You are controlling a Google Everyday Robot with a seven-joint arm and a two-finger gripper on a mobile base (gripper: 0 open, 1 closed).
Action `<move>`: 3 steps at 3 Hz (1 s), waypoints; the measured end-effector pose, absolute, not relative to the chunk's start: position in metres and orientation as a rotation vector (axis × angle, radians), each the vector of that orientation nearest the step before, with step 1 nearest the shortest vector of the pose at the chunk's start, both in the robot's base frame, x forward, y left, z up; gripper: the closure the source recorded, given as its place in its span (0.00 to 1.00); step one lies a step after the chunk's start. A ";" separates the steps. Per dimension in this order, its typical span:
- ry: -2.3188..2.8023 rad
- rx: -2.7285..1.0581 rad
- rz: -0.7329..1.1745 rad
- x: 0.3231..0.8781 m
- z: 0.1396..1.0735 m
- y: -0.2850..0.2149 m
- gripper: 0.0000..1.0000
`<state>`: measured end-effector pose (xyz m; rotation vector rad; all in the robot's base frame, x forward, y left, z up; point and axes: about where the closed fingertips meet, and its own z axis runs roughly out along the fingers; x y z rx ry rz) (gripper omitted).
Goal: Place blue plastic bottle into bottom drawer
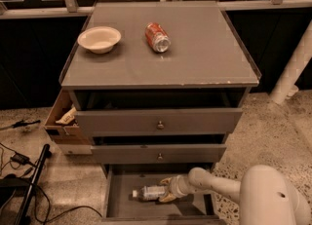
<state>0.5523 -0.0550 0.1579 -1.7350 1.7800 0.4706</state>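
Note:
The blue plastic bottle (148, 193) lies on its side in the open bottom drawer (146, 210), white cap pointing left. My gripper (167, 190) reaches into the drawer from the right. Its two fingers sit on either side of the bottle's right end, shut on it. The bottle rests at or just above the drawer floor. My arm (214, 184) stretches from the lower right corner.
A red soda can (157, 37) lies on the cabinet top (195, 58) beside a white bowl (99, 39). The top drawer (158, 120) and middle drawer (158, 154) stick out slightly. A cardboard box (61, 121) sits at the cabinet's left. Cables and a black pole (29, 185) lie on the floor.

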 end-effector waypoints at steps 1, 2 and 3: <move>1.822 -1.730 0.473 0.551 0.142 -0.064 1.00; 1.841 -1.730 0.472 0.550 0.135 -0.068 1.00; 1.841 -1.730 0.472 0.550 0.135 -0.068 0.81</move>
